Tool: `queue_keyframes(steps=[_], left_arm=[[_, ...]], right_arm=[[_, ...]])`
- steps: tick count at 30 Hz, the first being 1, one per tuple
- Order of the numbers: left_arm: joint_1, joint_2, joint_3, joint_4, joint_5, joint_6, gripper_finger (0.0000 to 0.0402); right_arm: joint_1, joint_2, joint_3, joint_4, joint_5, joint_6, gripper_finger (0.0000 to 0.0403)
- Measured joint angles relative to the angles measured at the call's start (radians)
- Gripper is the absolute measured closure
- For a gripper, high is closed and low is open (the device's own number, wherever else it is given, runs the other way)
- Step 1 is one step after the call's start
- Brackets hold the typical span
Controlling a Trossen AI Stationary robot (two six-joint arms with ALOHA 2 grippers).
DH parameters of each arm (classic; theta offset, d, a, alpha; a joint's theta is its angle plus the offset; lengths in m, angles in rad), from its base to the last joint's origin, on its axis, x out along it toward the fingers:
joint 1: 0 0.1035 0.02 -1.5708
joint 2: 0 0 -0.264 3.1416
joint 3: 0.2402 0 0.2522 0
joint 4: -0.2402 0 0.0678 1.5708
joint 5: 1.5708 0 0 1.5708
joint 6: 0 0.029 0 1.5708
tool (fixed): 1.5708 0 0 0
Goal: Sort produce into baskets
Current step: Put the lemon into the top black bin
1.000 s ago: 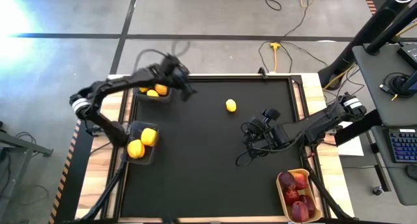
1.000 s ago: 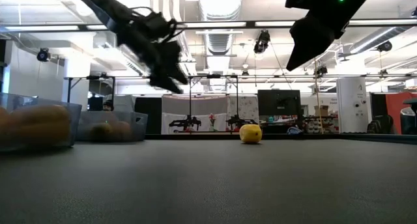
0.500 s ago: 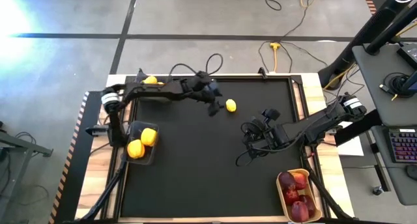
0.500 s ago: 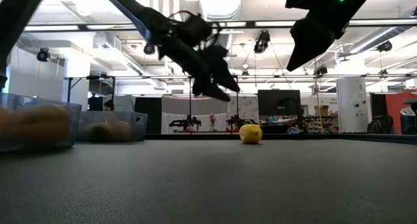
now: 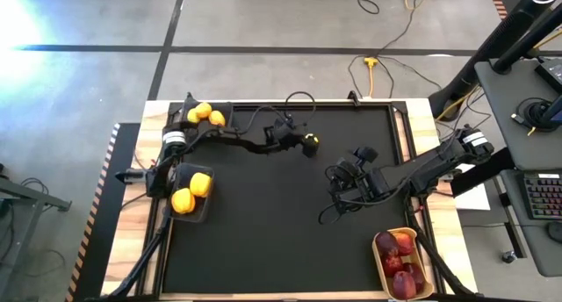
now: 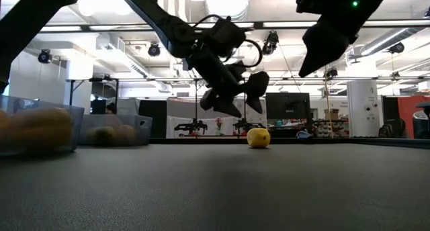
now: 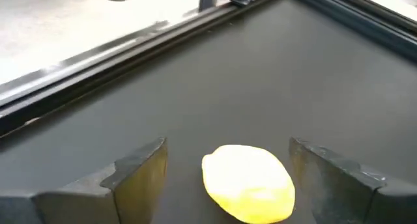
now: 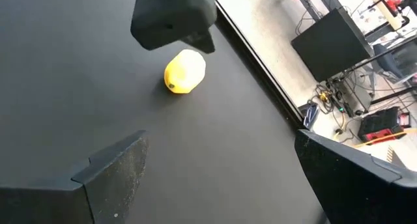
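Table mat [image 5: 263, 232] matt black, finely grained; lemon [image 7: 247, 183] smooth, slightly glossy; table edge [image 5: 132, 249] bare wood.

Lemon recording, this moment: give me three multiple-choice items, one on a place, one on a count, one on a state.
1. Where is the lone lemon?
A. on the black mat
B. in the tan tray
C. in a dark bin

2. How many dark bins hold yellow produce?
A. none
B. one
C. two

3. The left gripper is:
A. shut on the lemon
B. open over the lemon
C. parked off the table

Answers:
1 A: it sits on the mat.
2 C: the far bin and the near bin both hold some.
3 B: its fingers straddle the lemon with gaps.
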Motion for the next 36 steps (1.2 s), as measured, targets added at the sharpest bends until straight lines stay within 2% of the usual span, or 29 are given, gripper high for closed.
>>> queue_keyframes(steps=[6, 12, 15, 20, 22, 32, 36], left_arm=[[-0.04, 0.025, 0.063, -0.082, -0.093, -0.086, 0.0124], [-0.05, 0.11, 0.144, -0.106, -0.105, -0.176, 0.0141], [-0.084, 0.157, 0.181, -0.105, -0.133, -0.18, 0.0145], [-0.123, 0.207, 0.213, -0.115, -0.369, -0.282, 0.0146], [-0.124, 0.212, 0.214, -0.137, -0.416, -0.361, 0.0146], [-0.139, 0.213, 0.211, -0.152, -0.386, -0.513, 0.0146], [-0.163, 0.213, 0.211, -0.165, -0.373, -0.513, 0.0146]], right_arm=[[0.0, 0.0, -0.037, 0.001, 0.0, 0.0, 0.0026], [0.0, 0.0, -0.042, 0.006, -0.003, 0.008, 0.0026], [0.0, 0.0, -0.042, 0.021, -0.047, 0.008, 0.0026], [0.011, 0.0, -0.042, 0.024, -0.081, 0.03, 0.0026], [0.024, 0.0, -0.042, 0.025, -0.083, 0.035, 0.0026], [0.113, 0.0, -0.045, 0.06, -0.106, 0.036, 0.0026], [0.152, 0.0, -0.045, 0.078, -0.106, 0.043, 0.0026]])
